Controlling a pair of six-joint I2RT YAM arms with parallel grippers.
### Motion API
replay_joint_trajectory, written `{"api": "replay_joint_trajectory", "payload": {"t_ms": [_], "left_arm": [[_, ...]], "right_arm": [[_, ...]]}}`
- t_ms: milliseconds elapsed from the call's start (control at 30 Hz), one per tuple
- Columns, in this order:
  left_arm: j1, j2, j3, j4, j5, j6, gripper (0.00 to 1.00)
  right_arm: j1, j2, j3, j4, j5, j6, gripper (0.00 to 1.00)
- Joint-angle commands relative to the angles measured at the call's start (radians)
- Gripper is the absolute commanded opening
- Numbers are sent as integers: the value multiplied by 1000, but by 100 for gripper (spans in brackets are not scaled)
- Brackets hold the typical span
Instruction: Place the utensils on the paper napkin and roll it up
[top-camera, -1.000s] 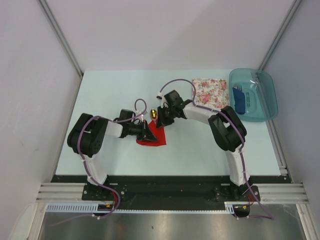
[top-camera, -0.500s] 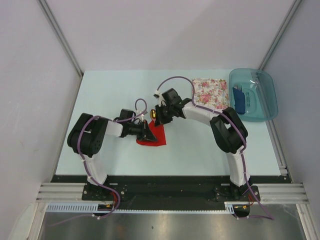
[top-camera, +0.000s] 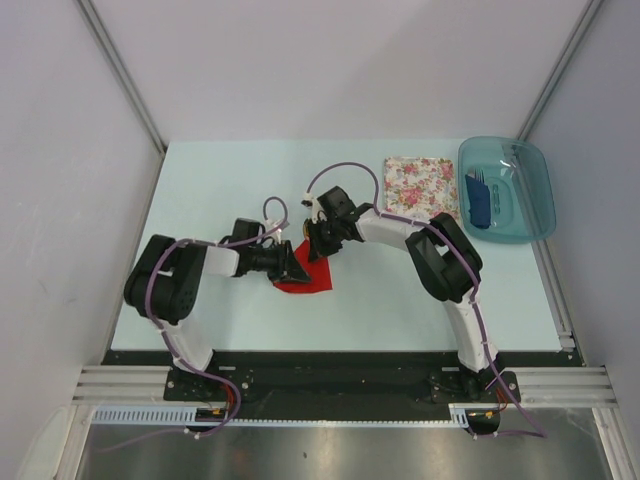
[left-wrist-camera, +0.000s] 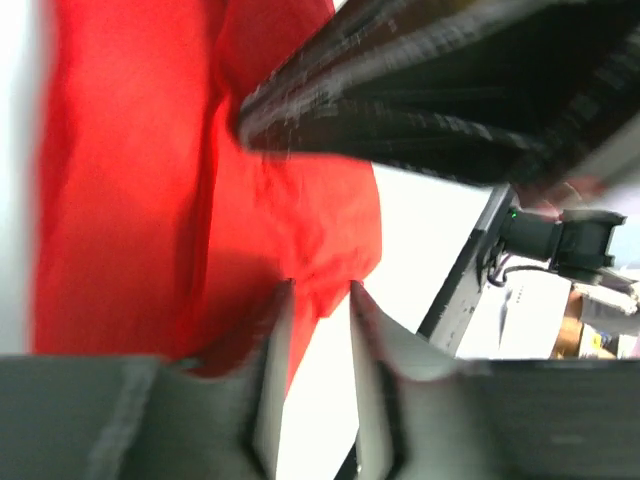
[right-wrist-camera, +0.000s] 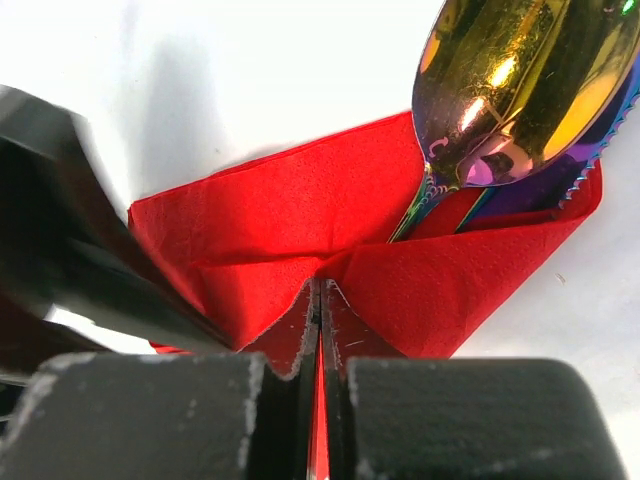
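Note:
The paper napkin (top-camera: 308, 277) lies partly folded at the middle of the table. In the right wrist view its red folds (right-wrist-camera: 300, 215) wrap the utensils: a gold spoon head (right-wrist-camera: 520, 90) and a purple serrated blade (right-wrist-camera: 560, 185) stick out at the top right. My right gripper (right-wrist-camera: 320, 285) is shut on a raised fold of the napkin; from above it (top-camera: 318, 243) sits over the napkin's far edge and hides the spoon. My left gripper (left-wrist-camera: 320, 290) is slightly open at the napkin's left edge (left-wrist-camera: 130, 200), with white table showing through the gap. From above it (top-camera: 293, 263) sits close to the right gripper.
A white square with pink floral print (top-camera: 422, 186) lies at the back right. Beside it stands a teal plastic bin (top-camera: 548, 200) holding blue cutlery (top-camera: 480, 200). The right gripper's black body (left-wrist-camera: 430, 90) fills the top of the left wrist view.
My right gripper has moved down onto the napkin, and the gold spoon head no longer shows from above. The left arm's elbow has shifted slightly left.

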Motion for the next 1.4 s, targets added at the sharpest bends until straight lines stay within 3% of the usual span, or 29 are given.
{"api": "replay_joint_trajectory", "payload": {"t_ms": [0, 33, 100, 200, 400, 767, 1000, 1133, 1367], "left_arm": [[99, -200, -38, -90, -26, 62, 42], [131, -229, -38, -125, -32, 91, 53], [158, -286, -38, -250, -66, 124, 66], [208, -303, -36, -398, -103, 196, 74], [267, -225, -27, -504, -172, 238, 75], [138, 8, 8, -193, -42, 68, 73], [87, 25, 85, -32, -72, 13, 74], [90, 42, 140, -70, -161, 57, 75], [113, 66, 139, -124, -163, 98, 74]], "right_arm": [[-6, 60, -33, -21, 81, -43, 0], [-6, 60, -38, -17, 75, -40, 0], [-5, 59, -43, -15, 71, -34, 0], [-6, 57, -49, -10, 63, -31, 0], [-11, 62, -56, 0, 43, -17, 0], [-14, 71, -63, 20, 40, 3, 0], [-11, 70, -67, 22, 37, -2, 0], [-12, 74, -66, 22, 32, 0, 0], [-11, 80, -67, 20, 29, 3, 0]]}}
